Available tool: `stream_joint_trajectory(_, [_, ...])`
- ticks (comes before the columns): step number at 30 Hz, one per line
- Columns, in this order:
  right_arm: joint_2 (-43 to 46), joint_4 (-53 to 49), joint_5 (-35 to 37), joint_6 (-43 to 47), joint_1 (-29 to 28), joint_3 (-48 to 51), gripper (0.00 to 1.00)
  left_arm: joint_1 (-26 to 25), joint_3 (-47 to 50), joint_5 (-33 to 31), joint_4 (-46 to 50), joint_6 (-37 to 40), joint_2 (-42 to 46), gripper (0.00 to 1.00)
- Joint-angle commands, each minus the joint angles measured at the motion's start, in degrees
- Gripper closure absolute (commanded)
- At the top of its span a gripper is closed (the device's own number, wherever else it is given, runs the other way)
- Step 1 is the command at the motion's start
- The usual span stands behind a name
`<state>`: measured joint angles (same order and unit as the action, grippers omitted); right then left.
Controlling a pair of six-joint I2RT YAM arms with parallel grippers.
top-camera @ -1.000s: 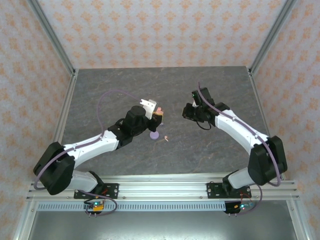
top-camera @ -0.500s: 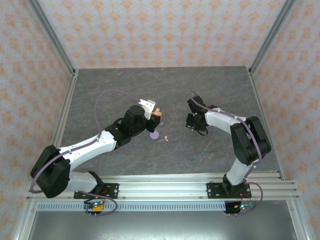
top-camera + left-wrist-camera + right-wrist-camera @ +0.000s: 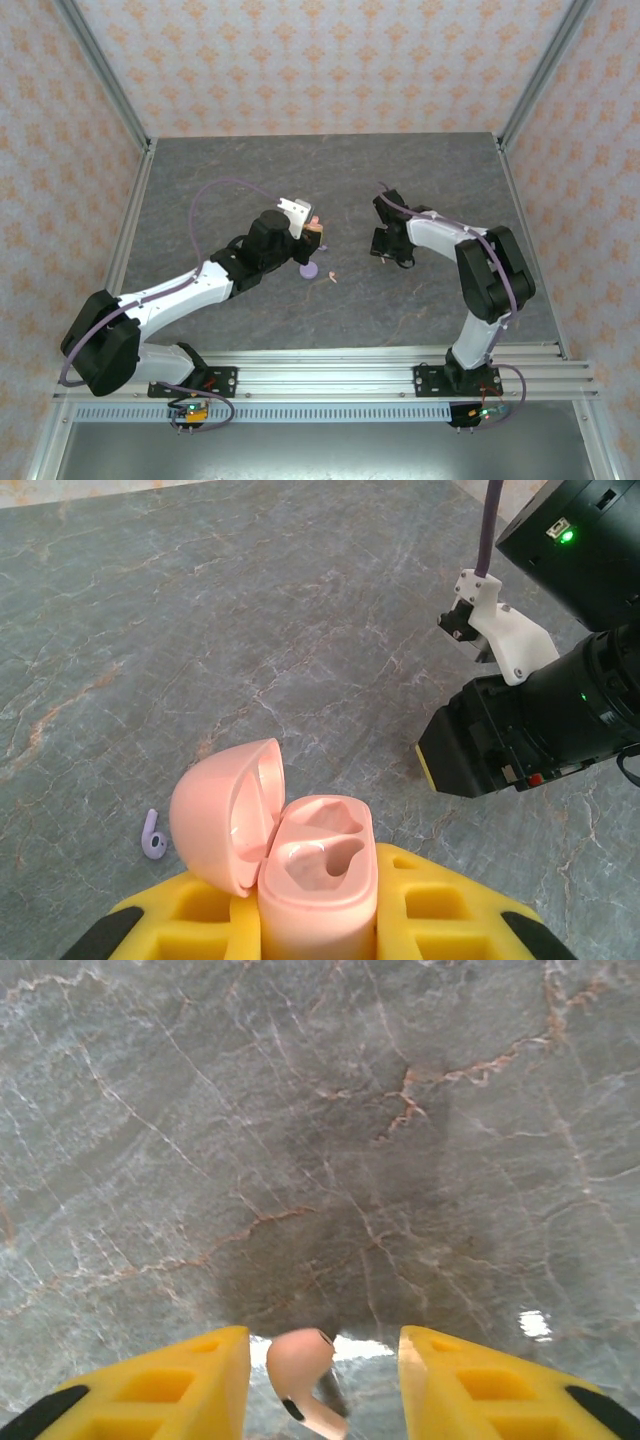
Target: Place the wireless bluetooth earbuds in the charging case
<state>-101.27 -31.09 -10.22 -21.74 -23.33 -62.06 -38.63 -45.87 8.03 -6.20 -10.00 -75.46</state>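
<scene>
Right arm has folded in since a second ago: the elbow, then flung out to the right, now stands up close over its base. The right tool [image 3: 383,243] has come down to the bench and its jaws have parted. Left arm barely shifted.

Surface: grey marbled bench [image 3: 230,170], matt with faint rust veins. Pale walls [image 3: 320,60] with an orange repeat pattern close it on three sides, and metal posts [image 3: 100,70] run up the corners.

Left arm: reaches diagonally from its base toward centre, forearm low. Left tool [image 3: 315,915] is closed on the base of the pink case [image 3: 318,870]. The case is upright with its lid swung open to the left.

Right arm: upper link steep, forearm angled in and down, tool pointing at the bench. Wrist view: right tool [image 3: 322,1345] open, a clear gap on each side of the pink earbud [image 3: 298,1365] between its fingers.

Other items:
- Lilac earbud [image 3: 152,835] lies on the bench just left of the open lid.
- Lilac disc [image 3: 309,269] lies near the left tool.
- A small pale piece [image 3: 331,277] lies just beside the disc.
</scene>
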Motion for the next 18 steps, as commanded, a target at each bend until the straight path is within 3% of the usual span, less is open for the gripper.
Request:
stream_joint_trajectory(1, [-1.5,-8.7,1.3,7.6,0.5,-4.8,0.54,-0.3,-1.9,-1.6,1.1,0.8,1.7,0.86])
stream_joint_trajectory(9, [-6.5,-18.1,-3.9,19.8,0.5,-13.2,0.55,-0.3,-1.6,-1.2,0.7,0.7,2.3,0.86])
stream_joint_trajectory(18, [-9.8,-19.7,-3.1,19.7,0.4,-16.5,0.60,-0.3,-1.5,-1.0,0.6,0.7,2.6,0.86])
